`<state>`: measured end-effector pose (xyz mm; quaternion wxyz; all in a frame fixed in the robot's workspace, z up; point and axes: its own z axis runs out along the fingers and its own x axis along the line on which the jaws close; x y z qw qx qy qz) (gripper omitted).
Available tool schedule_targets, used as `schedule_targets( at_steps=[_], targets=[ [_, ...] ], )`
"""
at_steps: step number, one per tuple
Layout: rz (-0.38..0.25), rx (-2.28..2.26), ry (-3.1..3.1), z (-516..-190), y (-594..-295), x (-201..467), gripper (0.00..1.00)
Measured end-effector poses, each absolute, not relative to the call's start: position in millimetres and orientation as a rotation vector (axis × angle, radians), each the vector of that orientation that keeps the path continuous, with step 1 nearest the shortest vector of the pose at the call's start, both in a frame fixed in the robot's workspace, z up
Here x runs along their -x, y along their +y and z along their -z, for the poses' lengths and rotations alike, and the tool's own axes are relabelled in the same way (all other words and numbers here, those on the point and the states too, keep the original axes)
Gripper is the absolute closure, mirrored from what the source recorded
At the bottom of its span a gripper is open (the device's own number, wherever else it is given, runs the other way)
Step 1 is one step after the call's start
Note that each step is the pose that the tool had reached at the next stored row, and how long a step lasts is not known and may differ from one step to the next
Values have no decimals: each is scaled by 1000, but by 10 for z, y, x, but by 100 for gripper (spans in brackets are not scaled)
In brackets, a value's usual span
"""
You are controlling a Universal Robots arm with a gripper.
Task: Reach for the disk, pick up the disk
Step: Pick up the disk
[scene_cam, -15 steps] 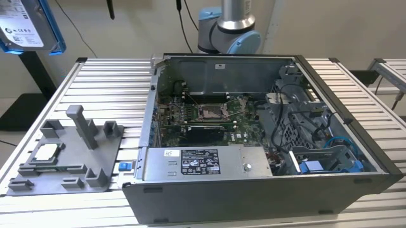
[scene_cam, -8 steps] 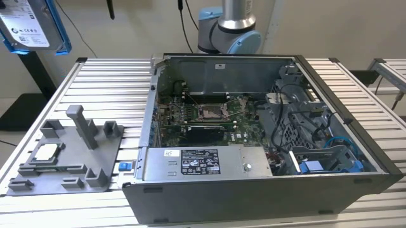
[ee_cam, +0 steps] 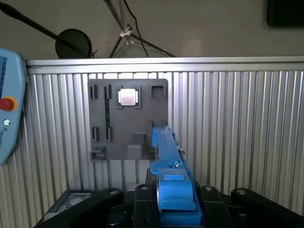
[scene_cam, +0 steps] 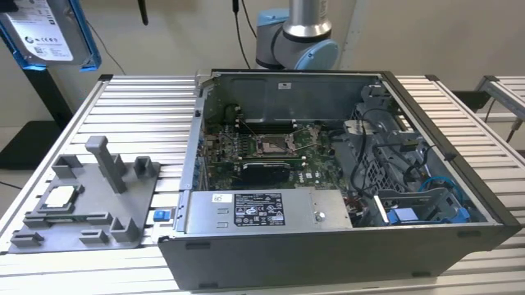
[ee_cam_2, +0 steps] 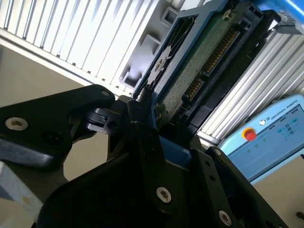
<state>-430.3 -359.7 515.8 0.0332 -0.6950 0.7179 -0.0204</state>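
We hold the blue-railed silver metal disk (scene_cam: 48, 34) clenched in the black gripper (ee_cam_2: 166, 135), aloft at the exterior view's upper left; pickup looks done.

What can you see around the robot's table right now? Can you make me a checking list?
surface: ribbed metal table, carrying the clutter below.
job's things: disk up in the air, off the table, at the exterior view's upper left; its green circuit board shows in the second wrist view.
clutter: open computer case; grey fixture plate with a small silver chip on it.
jaws: shut on the disk.
cables: wires inside the case; black cables hanging by the wall.
surroundings: arm's base behind the case; control pendant with a red button.
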Motion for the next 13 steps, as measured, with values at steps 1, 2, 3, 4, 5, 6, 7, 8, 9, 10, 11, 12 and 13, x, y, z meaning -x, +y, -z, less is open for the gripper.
schedule_targets(
  at_steps=[1, 2, 3, 4, 5, 6, 7, 8, 9, 10, 11, 12, 13],
  targets=[
    [63, 2139, 2209, -5158, -3597, 4286, 100],
    [63, 2138, 2209, -5158, -3597, 4270, 100],
    [63, 2138, 2209, -5158, -3597, 4252, 100],
    [63, 2138, 2209, -5158, -3596, 4236, 100],
    [63, 2139, 2209, -5158, -3596, 4218, 100],
    [63, 2139, 2209, -5158, -3596, 4201, 100],
    [63, 2138, 2209, -5159, -3596, 4183, 100],
    [63, 2139, 2209, -5158, -3596, 4165, 100],
    [63, 2138, 2209, -5158, -3596, 4147, 100],
    [63, 2139, 2209, -5159, -3596, 4126, 100],
    [63, 2138, 2209, -5158, -3596, 4106, 100],
    [63, 2139, 2209, -5158, -3596, 4086, 100],
    [63, 2139, 2209, -5158, -3596, 4066, 100]
  ],
)
